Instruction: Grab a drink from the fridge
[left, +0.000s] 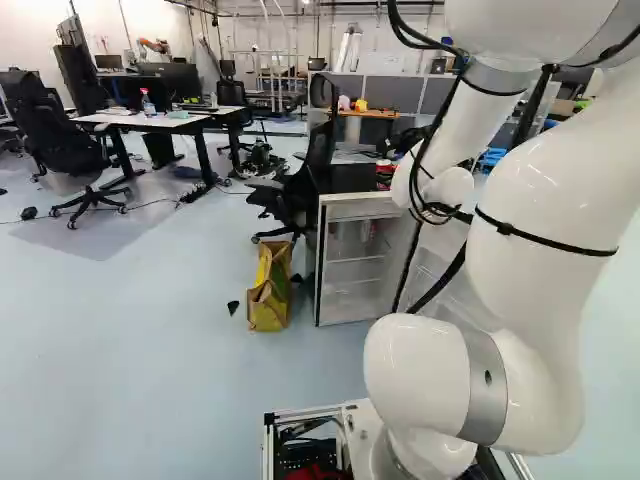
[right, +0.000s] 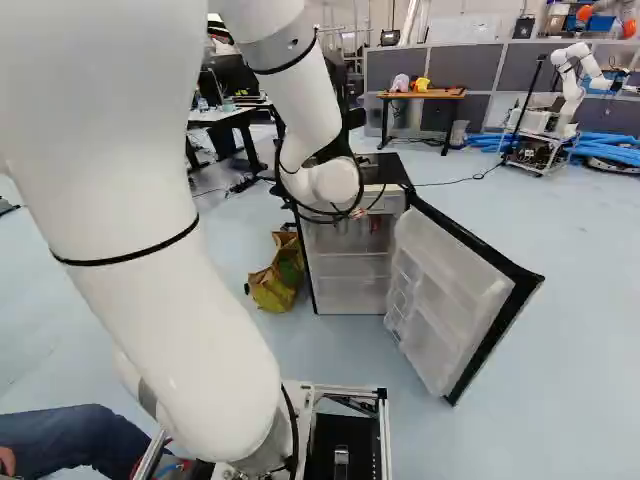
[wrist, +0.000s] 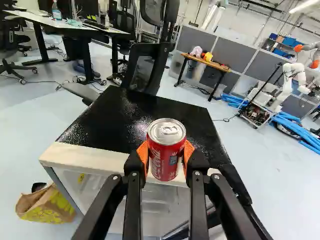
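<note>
- The black gripper (wrist: 166, 159) is closed round a red drink can (wrist: 166, 150), its orange pads (wrist: 143, 156) pressing from three and nine o'clock. Gripping opposite sides of a round body should centre the can and resist rolling.
- The can is upright, lid uppermost, which suits a drink: little tilting, and a free rim for whoever takes it.
- Taking twelve as straight ahead of the gripper, the black fridge top (wrist: 130, 115) spreads out at twelve. The can shows outside the compartment, over the front edge; whether it touches that edge I cannot tell.
- From the base, the white fridge body (right: 345, 265) is at about twelve and its open door (right: 450, 300) at about one. Swung wide like that, the door leaves the front accessible for the arm (right: 290, 90).
- A yellow bag (right: 275, 280) stands on the floor at the fridge's nine o'clock side, away from the door's swing.
- I judge the grab itself achieved, since the drink is held outside the shelves. A level retreat towards six seems the sensible next move.
- Drifting towards three could knock the door, and squeezing harder could dent the thin wall; too slack, and the can might slip downward.
</note>
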